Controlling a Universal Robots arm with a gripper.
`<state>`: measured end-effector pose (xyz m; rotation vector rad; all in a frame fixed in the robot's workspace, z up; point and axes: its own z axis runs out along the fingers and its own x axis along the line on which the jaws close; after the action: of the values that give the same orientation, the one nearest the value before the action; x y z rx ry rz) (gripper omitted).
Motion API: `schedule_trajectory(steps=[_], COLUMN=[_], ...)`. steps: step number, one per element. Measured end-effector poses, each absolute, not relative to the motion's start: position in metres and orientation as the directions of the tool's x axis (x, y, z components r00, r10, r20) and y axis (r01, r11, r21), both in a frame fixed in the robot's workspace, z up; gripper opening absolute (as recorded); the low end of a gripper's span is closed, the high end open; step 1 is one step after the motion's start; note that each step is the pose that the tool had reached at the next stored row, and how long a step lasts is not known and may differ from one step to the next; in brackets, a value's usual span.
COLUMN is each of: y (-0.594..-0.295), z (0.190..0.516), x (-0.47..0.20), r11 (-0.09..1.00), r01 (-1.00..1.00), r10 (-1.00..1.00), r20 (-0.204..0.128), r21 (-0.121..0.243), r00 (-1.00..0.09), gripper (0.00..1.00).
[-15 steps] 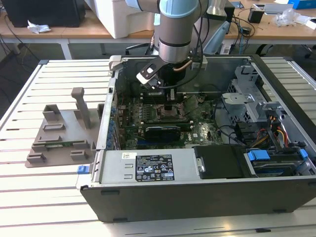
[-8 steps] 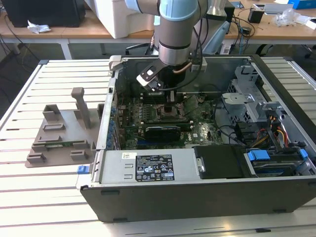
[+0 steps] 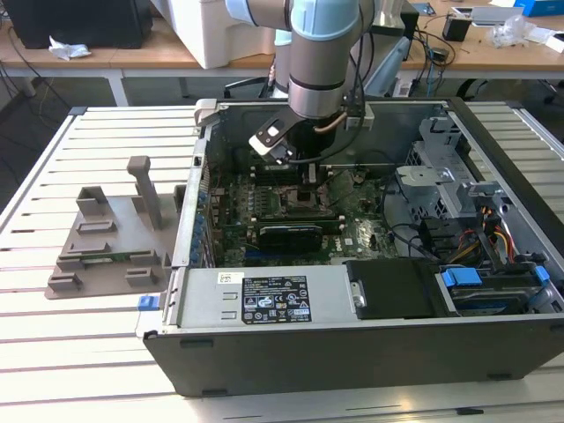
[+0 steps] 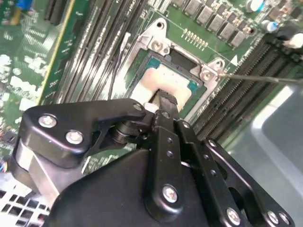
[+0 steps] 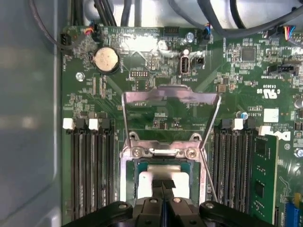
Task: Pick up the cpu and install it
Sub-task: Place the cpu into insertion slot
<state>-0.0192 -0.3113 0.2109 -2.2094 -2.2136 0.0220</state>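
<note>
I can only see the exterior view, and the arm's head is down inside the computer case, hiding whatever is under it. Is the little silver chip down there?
Observer: Yes. In both wrist views the chip lies flat inside the metal socket frame.
Operator: Is the pincer gripping it?
Observer: The pincer is shut, with its tips right over the chip. I cannot tell whether they touch it.
Operator: Is the socket covered?
Observer: No. In the first wrist view its metal lid is swung open, off the chip.
</note>
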Motion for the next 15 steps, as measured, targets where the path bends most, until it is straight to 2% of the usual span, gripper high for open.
schedule_trajectory(steps=[8,15], y=[-0.311,-0.311], z=[0.258,0.32], x=[-0.019,-0.019], r11=[0.002,0.002], r01=[1.0,1.0], r10=[1.0,1.0], r20=[-0.001,-0.001], r21=[-0.02,-0.02], r00=[-0.002,-0.002], gripper=[0.11,0.11])
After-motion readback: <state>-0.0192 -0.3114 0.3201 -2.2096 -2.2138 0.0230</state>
